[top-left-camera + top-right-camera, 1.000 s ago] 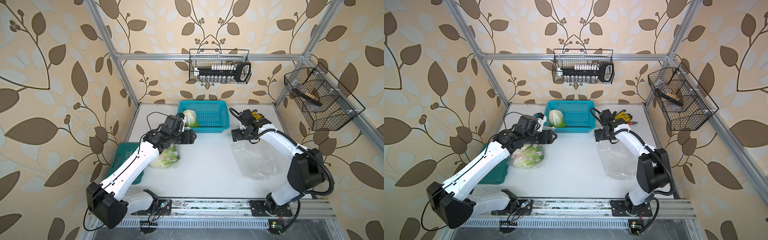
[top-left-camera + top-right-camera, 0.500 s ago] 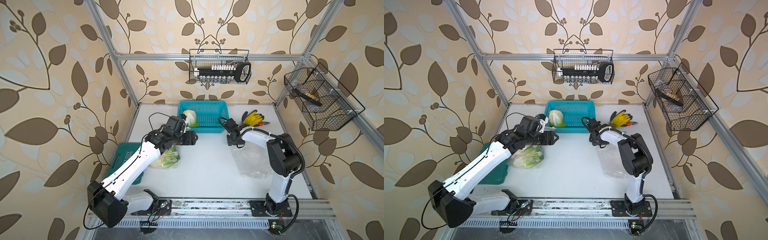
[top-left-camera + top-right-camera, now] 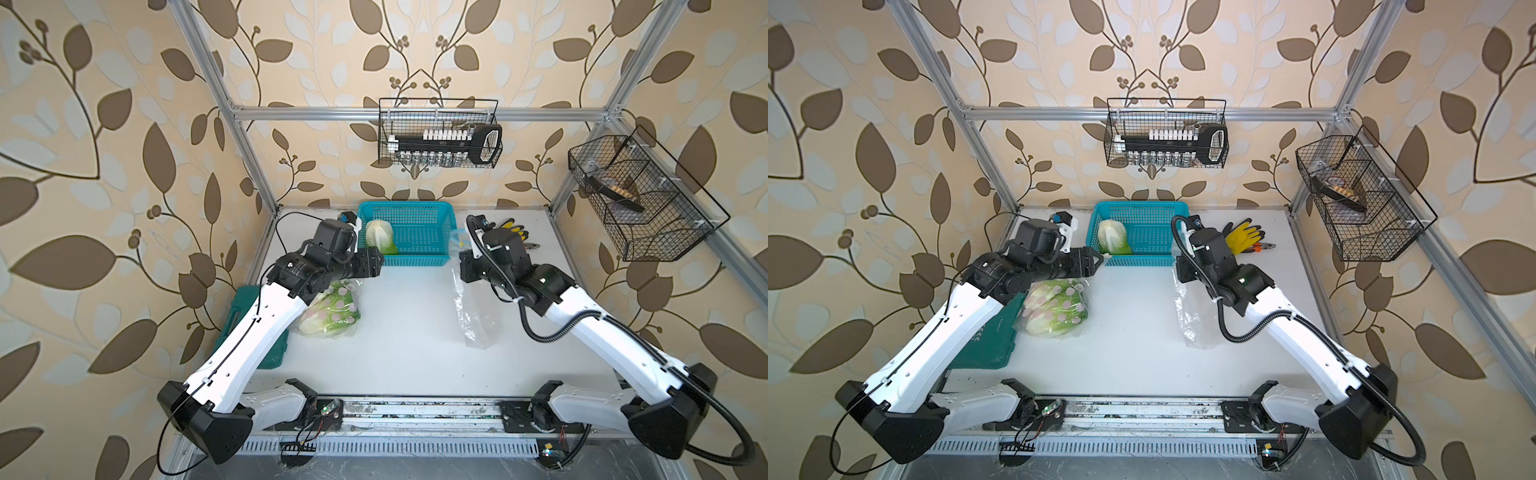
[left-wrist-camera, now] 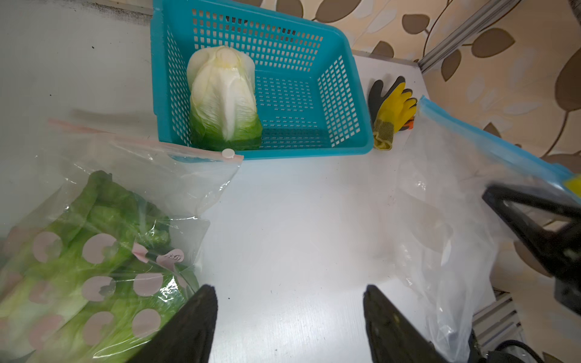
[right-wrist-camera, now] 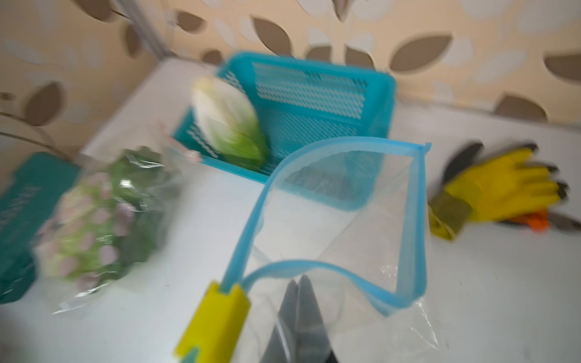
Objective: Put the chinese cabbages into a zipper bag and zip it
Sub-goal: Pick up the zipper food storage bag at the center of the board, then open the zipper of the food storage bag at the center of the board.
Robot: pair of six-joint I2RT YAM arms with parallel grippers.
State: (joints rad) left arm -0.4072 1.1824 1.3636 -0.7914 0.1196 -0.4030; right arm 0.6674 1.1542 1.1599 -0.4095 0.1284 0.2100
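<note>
Pinching zipper bag [image 5: 419, 220] rim: right gripper [image 5: 297, 287], jaws closed; left gripper [image 4: 288, 290] wide, empty (cabbage [image 4: 223, 97] sits in far basket [image 4: 341, 94]).

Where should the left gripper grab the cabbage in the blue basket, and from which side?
Across its plump middle, from above, jaws spanning its short width. The cabbage lies lengthwise close beside a basket wall, so side approaches look blocked.

Bright even light; right wrist view blurred (motion smear).
</note>
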